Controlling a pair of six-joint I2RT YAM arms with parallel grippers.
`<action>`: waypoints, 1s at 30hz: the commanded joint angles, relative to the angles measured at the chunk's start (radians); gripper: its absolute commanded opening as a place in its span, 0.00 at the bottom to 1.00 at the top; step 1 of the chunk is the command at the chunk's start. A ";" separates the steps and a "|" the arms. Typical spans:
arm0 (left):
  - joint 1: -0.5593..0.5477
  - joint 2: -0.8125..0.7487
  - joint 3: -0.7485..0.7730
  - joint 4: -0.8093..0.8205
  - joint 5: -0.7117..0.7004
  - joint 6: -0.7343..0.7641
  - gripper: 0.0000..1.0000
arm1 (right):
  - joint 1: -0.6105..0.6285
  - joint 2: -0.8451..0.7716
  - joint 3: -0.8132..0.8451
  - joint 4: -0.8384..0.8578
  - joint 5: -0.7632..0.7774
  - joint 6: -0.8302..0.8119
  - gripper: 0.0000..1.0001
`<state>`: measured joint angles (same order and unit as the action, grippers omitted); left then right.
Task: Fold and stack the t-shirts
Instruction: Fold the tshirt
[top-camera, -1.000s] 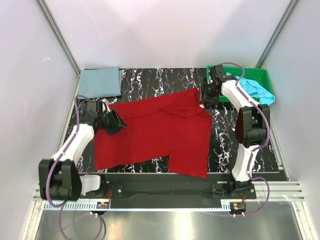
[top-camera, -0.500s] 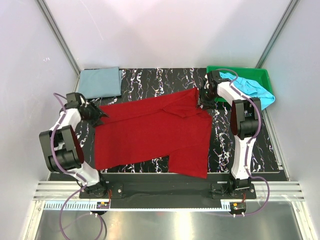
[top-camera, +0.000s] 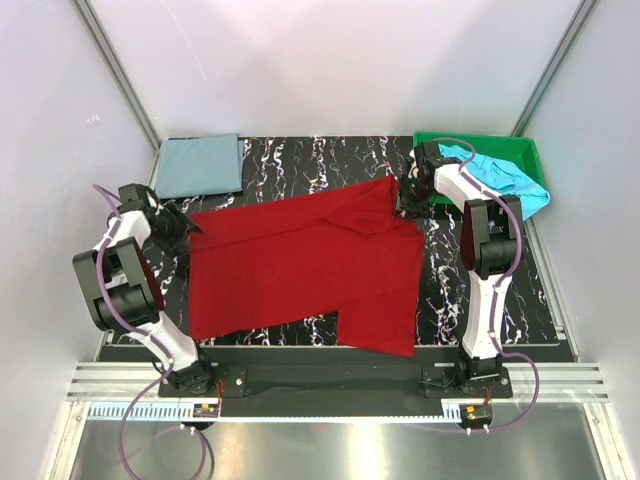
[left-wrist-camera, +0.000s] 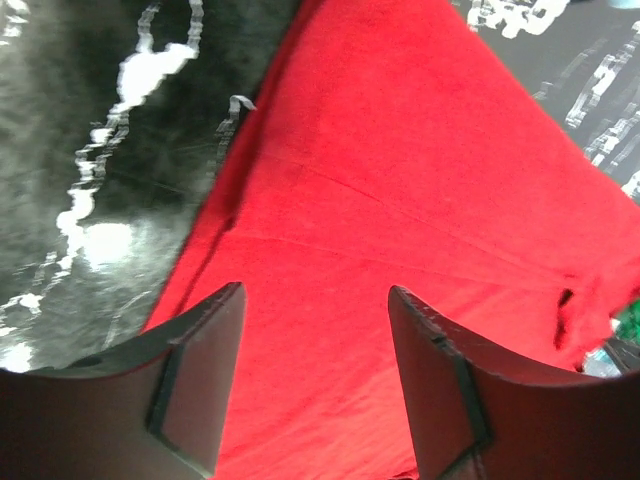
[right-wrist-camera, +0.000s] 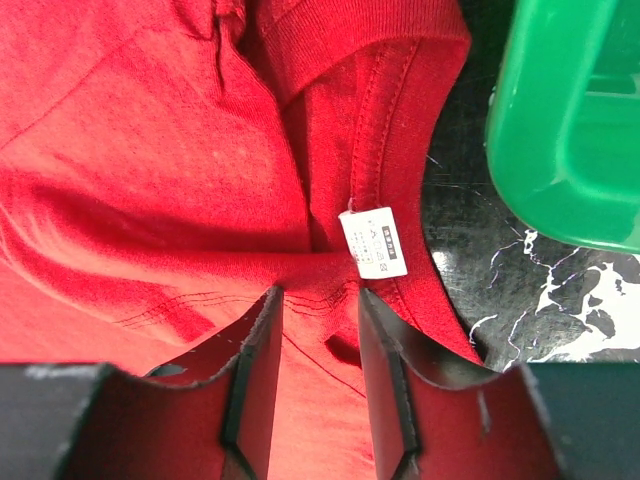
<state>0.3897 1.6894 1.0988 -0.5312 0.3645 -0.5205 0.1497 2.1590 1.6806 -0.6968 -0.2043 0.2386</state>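
The red t-shirt (top-camera: 300, 265) lies spread across the middle of the marbled black desk (top-camera: 300, 160), partly folded, with one flap turned over toward 1 o'clock. The left gripper (left-wrist-camera: 315, 295) hovers at the shirt's 9 o'clock edge; its fingers stand released and well apart, and the cloth lies flat beneath them, not pinched. The right gripper (right-wrist-camera: 318, 295) sits at the shirt's 1 o'clock corner, at the collar. Its fingers are part open over a ridge of red cloth just below the white label (right-wrist-camera: 373, 242), with creases running into the gap. A grey-blue t-shirt (top-camera: 200, 165) rests folded flat at the desk's 10 o'clock corner. At 2 o'clock the green tray (top-camera: 528, 150) holds a crumpled turquoise t-shirt (top-camera: 515, 180), which spills over the tray's 4 o'clock rim.
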 joint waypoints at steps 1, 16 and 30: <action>0.017 -0.047 0.019 -0.012 -0.068 0.049 0.65 | 0.004 -0.040 -0.016 0.020 -0.009 -0.004 0.46; 0.035 0.092 0.082 0.008 -0.036 0.019 0.50 | 0.004 -0.070 -0.045 0.013 0.013 -0.007 0.48; 0.035 0.161 0.099 0.028 -0.019 0.023 0.34 | 0.004 -0.067 -0.047 0.006 -0.001 -0.002 0.48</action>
<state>0.4202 1.8370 1.1534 -0.5304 0.3298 -0.5053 0.1501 2.1448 1.6337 -0.6930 -0.2020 0.2390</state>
